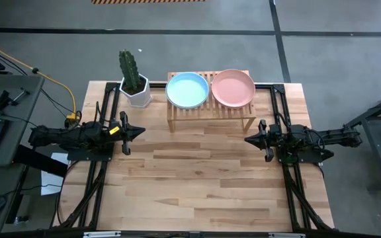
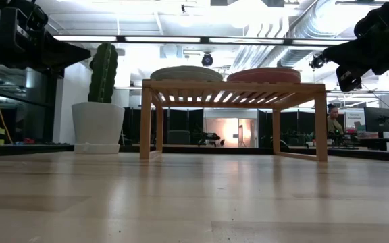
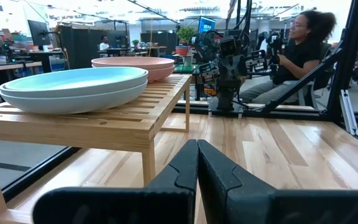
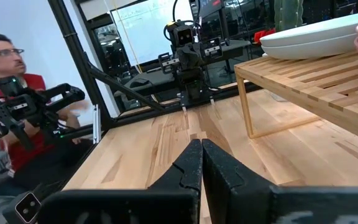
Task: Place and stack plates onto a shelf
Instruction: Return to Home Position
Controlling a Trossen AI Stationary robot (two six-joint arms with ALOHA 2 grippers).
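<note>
The left gripper (image 1: 135, 133) hung empty, fingers pressed together, off the shelf's (image 1: 207, 114) left front. The right gripper (image 1: 251, 139), likewise closed on nothing, hung off its right front. Both seemed parked clear, the stacking apparently finished: blue plates (image 1: 187, 89) and pink plates (image 1: 233, 87) sat side by side atop the shelf.

Left plate stack (image 1: 187, 89) and right plate stack (image 1: 233, 87) sit on the shelf (image 1: 210, 111); cactus pot (image 1: 136, 91) just left of it.

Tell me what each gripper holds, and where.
Nothing is held. The left gripper and right gripper are both shut and empty; the plates sit on the shelf.
</note>
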